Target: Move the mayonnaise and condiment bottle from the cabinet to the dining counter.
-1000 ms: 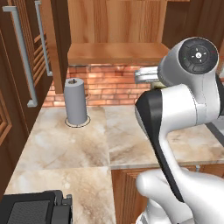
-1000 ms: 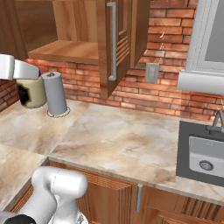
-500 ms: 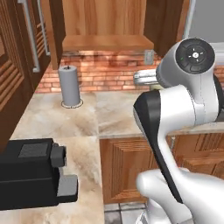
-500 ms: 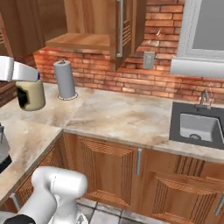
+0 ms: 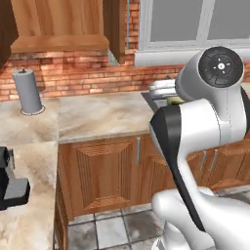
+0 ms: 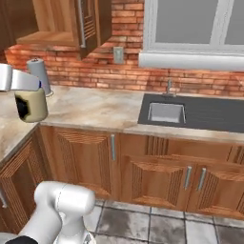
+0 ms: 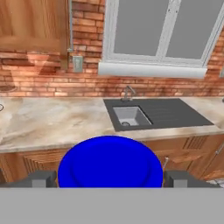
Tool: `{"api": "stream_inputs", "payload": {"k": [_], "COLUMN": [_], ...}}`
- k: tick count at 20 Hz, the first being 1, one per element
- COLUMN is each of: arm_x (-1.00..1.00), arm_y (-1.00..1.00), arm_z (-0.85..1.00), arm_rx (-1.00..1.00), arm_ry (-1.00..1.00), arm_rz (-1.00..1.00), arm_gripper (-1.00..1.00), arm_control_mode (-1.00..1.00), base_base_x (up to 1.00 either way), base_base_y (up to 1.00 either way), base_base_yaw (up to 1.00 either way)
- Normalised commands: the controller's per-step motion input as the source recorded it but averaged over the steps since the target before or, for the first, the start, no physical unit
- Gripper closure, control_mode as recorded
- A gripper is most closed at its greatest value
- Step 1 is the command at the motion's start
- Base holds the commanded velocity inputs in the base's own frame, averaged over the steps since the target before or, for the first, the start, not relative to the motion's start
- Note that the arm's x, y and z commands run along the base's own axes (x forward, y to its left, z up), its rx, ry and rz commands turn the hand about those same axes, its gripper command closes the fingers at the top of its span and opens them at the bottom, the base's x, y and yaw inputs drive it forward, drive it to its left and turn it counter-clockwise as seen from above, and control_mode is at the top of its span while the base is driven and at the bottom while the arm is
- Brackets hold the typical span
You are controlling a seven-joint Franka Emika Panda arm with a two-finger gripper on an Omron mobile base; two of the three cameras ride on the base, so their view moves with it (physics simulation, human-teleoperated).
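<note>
The mayonnaise [image 7: 110, 162], a cream jar with a blue lid, sits between my gripper's [image 7: 110, 178] two dark fingertips [image 7: 41, 179] in the hand view. The right base view shows the same cream jar [image 6: 32, 106] held in the air at the left, in front of the worktop, with the gripper [image 6: 31, 107] shut on it. The reddish-brown cabinet [image 6: 62, 21] hangs open at the upper left, well away from the jar, and its shelf [image 5: 58, 44] looks bare. The condiment bottle and the dining counter are out of view.
A grey paper towel roll [image 5: 27, 92] stands on the marble worktop [image 5: 97, 114] under the cabinet. A sink [image 6: 167, 113] with a tap lies to the right below the window [image 7: 162, 30]. A black appliance [image 5: 10, 183] sits at the left edge. Tiled floor [image 6: 157, 221] lies in front.
The whole scene has slid left and shrunk in both base views, so the base has backed off and turned right. The jar stays in the gripper.
</note>
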Motion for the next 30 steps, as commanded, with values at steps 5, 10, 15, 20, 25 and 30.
{"api": "stream_inputs", "payload": {"k": [5,10,15,20,25,30], "arm_x": [0.0,0.0,0.0,0.0,0.0,0.0], "arm_y": [0.0,0.0,0.0,0.0,0.0,0.0], "arm_z": [0.0,0.0,0.0,0.0,0.0,0.0], "arm_rx": [0.0,0.0,0.0,0.0,0.0,0.0], "arm_ry": [0.0,0.0,0.0,0.0,0.0,0.0], "arm_rz": [0.0,0.0,0.0,0.0,0.0,0.0], "arm_gripper": [1.0,1.0,1.0,1.0,1.0,1.0], "arm_control_mode": [1.0,1.0,1.0,1.0,1.0,1.0], "base_base_x": [-0.03,0.0,0.01,0.04,0.0,0.0], "base_base_y": [-0.89,-0.81,-0.83,-0.88,-0.85,-0.82], "base_base_yaw": [-0.45,-0.53,-0.53,-0.5,-0.46,-0.44]}}
